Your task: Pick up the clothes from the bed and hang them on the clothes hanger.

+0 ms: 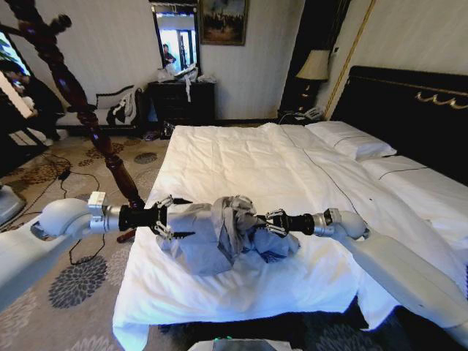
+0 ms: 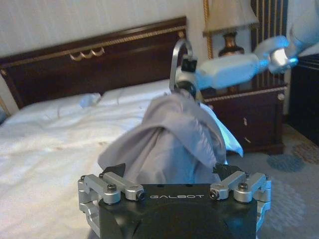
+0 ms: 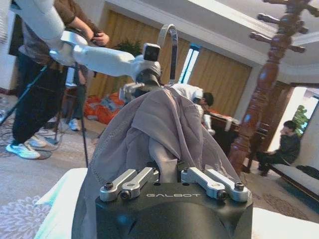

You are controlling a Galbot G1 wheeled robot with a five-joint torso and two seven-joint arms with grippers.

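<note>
**Shirt on hanger, held by the right gripper over bed edge**

Left gripper (image 1: 170, 217) at 9 o'clock of the bundle, fingers spread apart around the near end of the shirt (image 1: 219, 232); in its wrist view the jaws stand wide with cloth between them, no clear pinch. Right gripper (image 1: 272, 221) at 3 o'clock, fingers drawn in tight on what looks like a hanger arm under the cloth. Hanger (image 3: 169, 45): silvery hook sticks up at 12 o'clock above the fabric, black body mostly hidden. Shirt hangs bunched over it, above the white duvet of the bed (image 1: 241, 157), near the foot edge. Coat stand (image 1: 80, 110) at 10 o'clock, apart.

Handling judgement: the shirt is light, limp, slips off the hanger easily; best to grip at shoulder seam or collar, not loose folds. Hanger stiff and thin.
</note>
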